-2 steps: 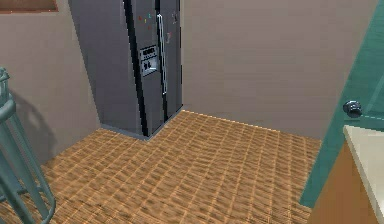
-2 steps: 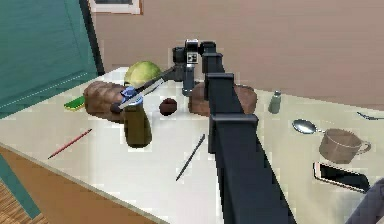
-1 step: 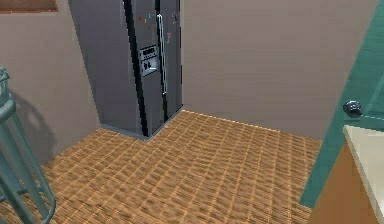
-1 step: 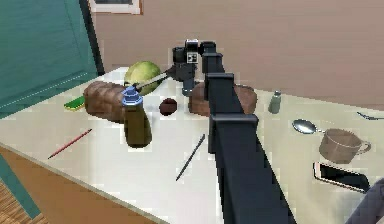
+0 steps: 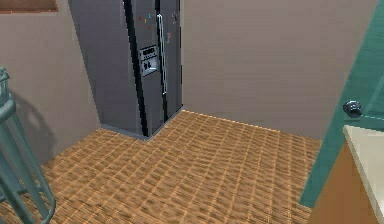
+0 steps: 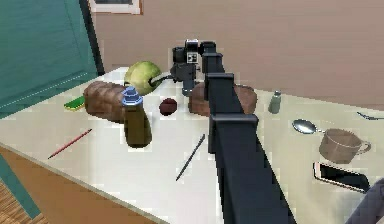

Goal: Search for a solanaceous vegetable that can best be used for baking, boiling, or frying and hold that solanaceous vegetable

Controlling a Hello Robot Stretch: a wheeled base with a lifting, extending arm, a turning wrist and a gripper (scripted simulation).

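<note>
In the arm side view the dark arm [image 6: 235, 140] reaches out over a pale tabletop [image 6: 120, 170]. My gripper [image 6: 184, 72] is at its far end, next to a yellow-green round thing [image 6: 143, 75]. A small dark reddish-brown round blob [image 6: 168, 105], possibly the potato, lies just below the gripper on the table. A flat brown lump [image 6: 258, 99] lies to the right, partly hidden by the arm. With things on the table at and behind the gripper, I cannot tell whether it holds anything.
Also on the table: a bread loaf [image 6: 104, 100], brown bottle [image 6: 135, 120], shaker [image 6: 274, 101], spoon [image 6: 303, 126], mug [image 6: 342, 145], phone [image 6: 342, 177] and two pencils [image 6: 190, 157]. The forward view has a dark fridge [image 5: 135, 60], a teal door [image 5: 355, 95], a chair [image 5: 15, 150] and open wood floor [image 5: 190, 170].
</note>
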